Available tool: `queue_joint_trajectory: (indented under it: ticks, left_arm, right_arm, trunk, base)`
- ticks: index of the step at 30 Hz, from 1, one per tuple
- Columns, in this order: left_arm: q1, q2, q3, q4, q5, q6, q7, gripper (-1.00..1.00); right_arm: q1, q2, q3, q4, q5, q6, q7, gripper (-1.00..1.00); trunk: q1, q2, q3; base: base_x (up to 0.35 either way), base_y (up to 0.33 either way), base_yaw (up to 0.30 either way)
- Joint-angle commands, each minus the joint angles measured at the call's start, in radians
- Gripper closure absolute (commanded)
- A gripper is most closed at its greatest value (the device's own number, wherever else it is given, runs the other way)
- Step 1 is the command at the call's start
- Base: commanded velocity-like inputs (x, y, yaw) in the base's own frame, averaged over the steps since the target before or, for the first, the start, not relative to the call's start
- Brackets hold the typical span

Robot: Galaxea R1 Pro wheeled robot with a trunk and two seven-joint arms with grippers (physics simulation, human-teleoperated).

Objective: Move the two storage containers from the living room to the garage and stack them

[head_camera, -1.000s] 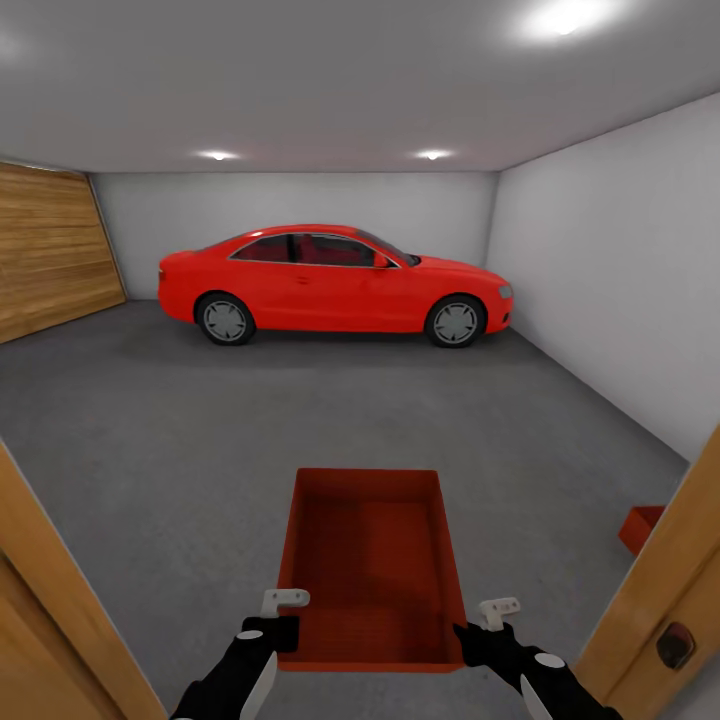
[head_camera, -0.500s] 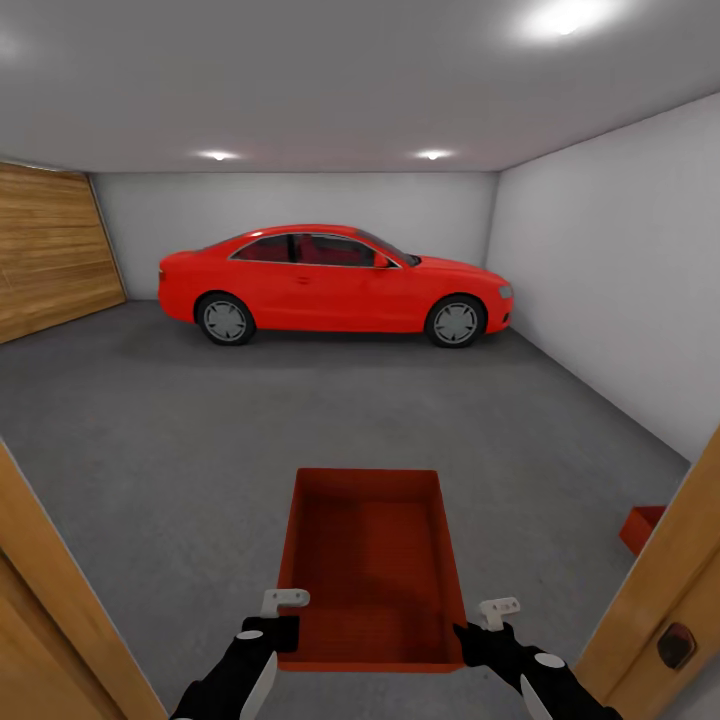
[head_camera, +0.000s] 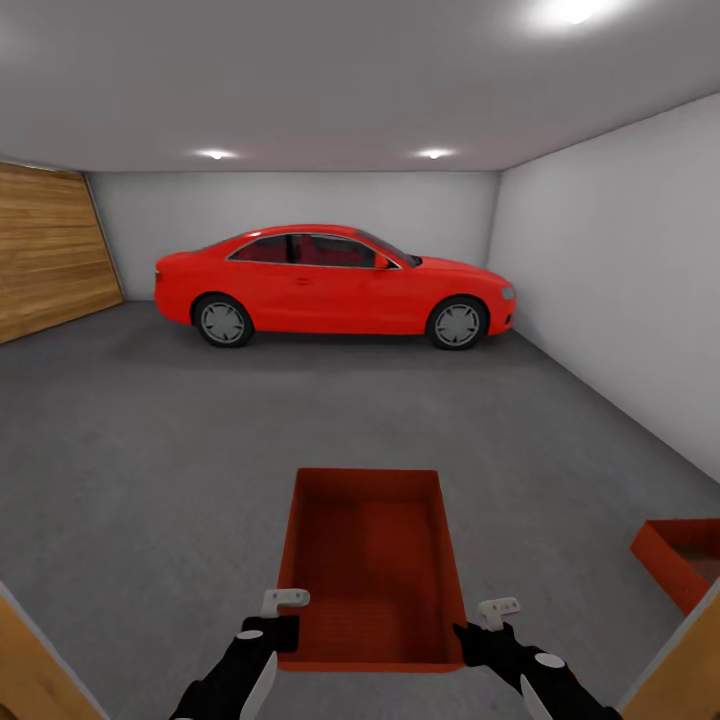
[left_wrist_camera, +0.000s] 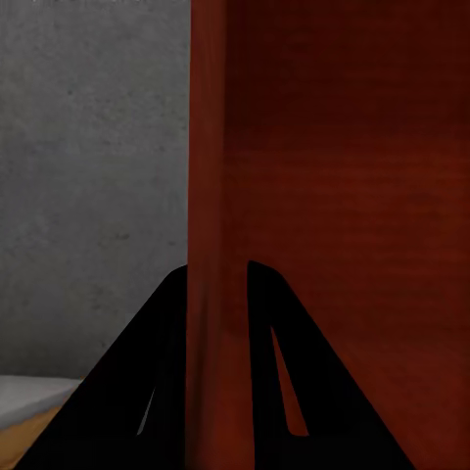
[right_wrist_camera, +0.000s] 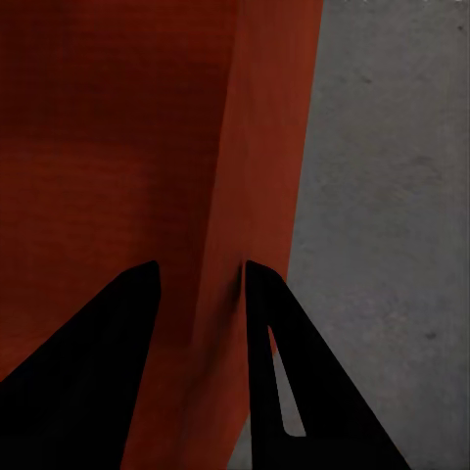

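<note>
I hold one orange-red storage container (head_camera: 370,560) out in front of me, above the dark grey concrete floor (head_camera: 150,430) of the garage. My left gripper (head_camera: 280,628) is shut on its near left wall, and my right gripper (head_camera: 478,630) is shut on its near right wall. In the left wrist view the black fingers (left_wrist_camera: 157,372) pinch the thin red wall (left_wrist_camera: 211,147). The right wrist view has the same grip on the container's wall (right_wrist_camera: 264,147). The second storage container (head_camera: 680,560) sits on the floor at the lower right, partly cut off by a door frame.
A red car (head_camera: 330,285) is parked across the far end of the garage. A wooden-slat door (head_camera: 50,250) covers the left wall and a pale grey wall (head_camera: 620,270) runs along the right. Wooden door-frame edges (head_camera: 30,665) show at both lower corners.
The view has advanced into the garage: the door frames slid toward the corners and more of the second container shows at the right. Both grips on the carried container are unchanged.
</note>
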Motion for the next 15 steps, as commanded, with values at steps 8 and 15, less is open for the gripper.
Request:
queue_joint_trajectory:
  ticks: [8,15]
  left_arm:
    - [-0.002,-0.001,0.052,-0.04,-0.01,0.007,0.002,1.0]
    - [-0.002,-0.001,0.052,-0.04,-0.01,0.007,0.002,1.0]
  right_arm:
    - [0.001,-0.001,0.01,-0.002,0.013,0.003,0.001,1.0]
    - [0.001,-0.001,0.01,-0.002,0.014,0.003,0.002,1.0]
  trunk:
    - [0.0,-0.002,-0.002]
    - [0.0,-0.002,-0.002]
  base:
    - [0.121,0.0,0.0]
    - [0.08,0.0,0.0]
